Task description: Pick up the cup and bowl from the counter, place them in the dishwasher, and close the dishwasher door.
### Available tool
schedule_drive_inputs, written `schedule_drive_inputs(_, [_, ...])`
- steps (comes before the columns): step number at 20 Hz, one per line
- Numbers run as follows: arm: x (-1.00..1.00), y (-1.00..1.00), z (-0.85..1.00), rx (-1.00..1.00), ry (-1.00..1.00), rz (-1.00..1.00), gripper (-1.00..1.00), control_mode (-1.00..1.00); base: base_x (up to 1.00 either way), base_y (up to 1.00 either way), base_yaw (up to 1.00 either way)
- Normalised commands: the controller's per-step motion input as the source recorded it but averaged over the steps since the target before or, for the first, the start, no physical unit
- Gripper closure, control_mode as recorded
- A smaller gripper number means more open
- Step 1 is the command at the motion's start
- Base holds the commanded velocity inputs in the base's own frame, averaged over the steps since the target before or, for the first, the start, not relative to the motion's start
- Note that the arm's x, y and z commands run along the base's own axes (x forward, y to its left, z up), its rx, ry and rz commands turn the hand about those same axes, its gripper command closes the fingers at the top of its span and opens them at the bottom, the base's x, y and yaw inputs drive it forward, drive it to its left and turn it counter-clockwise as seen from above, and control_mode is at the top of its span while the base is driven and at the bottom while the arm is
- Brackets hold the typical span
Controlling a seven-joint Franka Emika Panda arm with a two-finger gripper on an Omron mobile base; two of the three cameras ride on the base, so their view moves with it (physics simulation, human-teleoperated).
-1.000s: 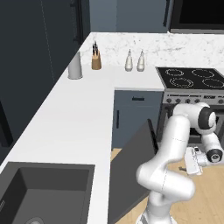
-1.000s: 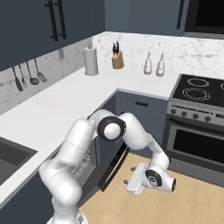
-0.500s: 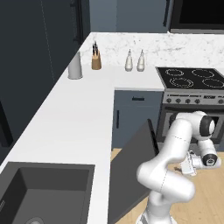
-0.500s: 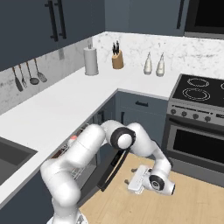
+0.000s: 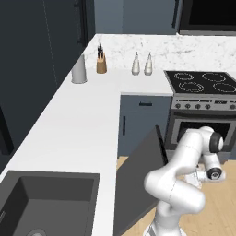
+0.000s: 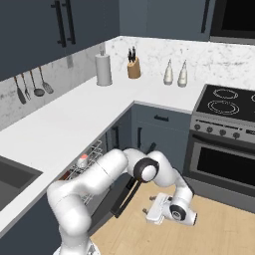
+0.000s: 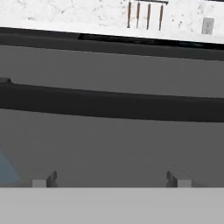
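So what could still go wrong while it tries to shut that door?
The open gripper sits low by the tilted dishwasher door; a glancing push could slip off the smooth panel. The wire rack holding the cup is pushed in, but if it slides out the door might jam against it. The bent arm could also bump the oven.

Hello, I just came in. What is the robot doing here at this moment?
The robot is near the end of loading the dishwasher. The cup sits in the pushed-in wire rack. The dishwasher door hangs partly open. The arm is bent low over the wood floor, and its tool is open, holds nothing, and points toward the door. The bowl cannot be made out. Closing the door seems to be the step left.
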Motion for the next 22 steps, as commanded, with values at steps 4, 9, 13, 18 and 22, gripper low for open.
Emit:
schedule_drive_inputs(4, [0.17,0.23,-0.48,0.02,-0.01,0.01,-1.00,-1.00,0.00,0.00,0.00])
schedule_drive_inputs(9, [0.21,0.42,-0.50,0.09,0.00,0.02,-1.00,-1.00,0.00,0.00,0.00])
schedule_drive_inputs(13, [0.22,0.44,-0.28,0.17,0.00,0.01,-1.00,-1.00,0.00,0.00,0.00])
schedule_drive_inputs(18, [0.28,0.65,-0.06,0.19,0.00,0.01,-1.00,-1.00,0.00,0.00,0.00])
schedule_drive_inputs(22, [0.55,0.83,0.02,0.17,0.00,0.04,-1.00,-1.00,0.00,0.00,0.00])
